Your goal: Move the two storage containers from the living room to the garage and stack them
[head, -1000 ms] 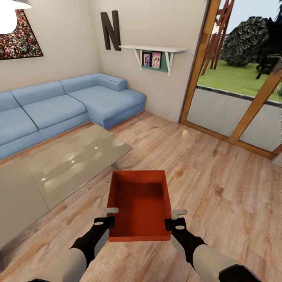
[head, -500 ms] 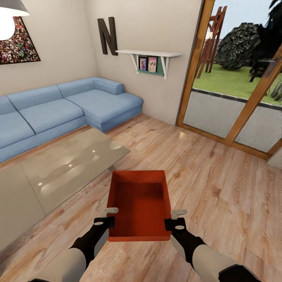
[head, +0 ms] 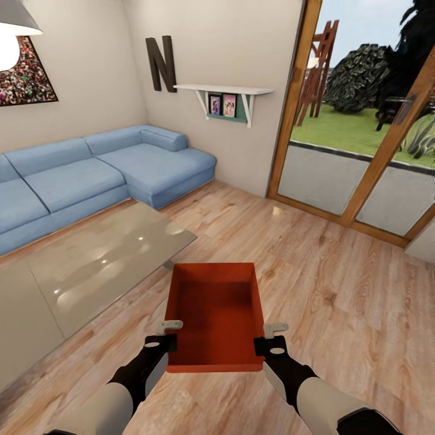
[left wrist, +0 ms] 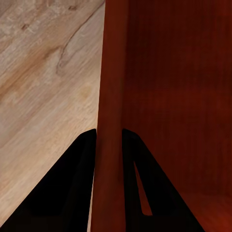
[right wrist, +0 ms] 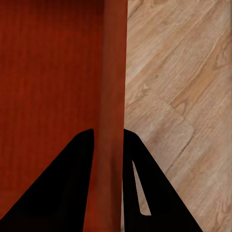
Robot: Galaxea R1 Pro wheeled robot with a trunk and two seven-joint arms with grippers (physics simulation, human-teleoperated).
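I carry one orange-red storage container (head: 214, 314), open-topped and empty, level in front of me over the light wood plank floor of the living room. My left gripper (head: 167, 336) is shut on its left wall (left wrist: 110, 121), one finger (left wrist: 72, 183) outside and one inside. My right gripper (head: 270, 339) is shut on its right wall (right wrist: 114, 121) in the same way, with a dark finger (right wrist: 154, 193) on the outer side. The second storage container is out of view.
A glass-topped coffee table (head: 90, 266) stands close at the left. The blue sofa (head: 103, 175) runs along the left wall behind it. Wood-framed glass doors (head: 356, 151) fill the right wall. A shelf (head: 223, 90) and letter N (head: 160, 62) hang on the far wall.
The whole view has shifted: sofa, table and shelf slide left and the glass doors come further in, so the camera has turned right. The container and both grippers keep their place.
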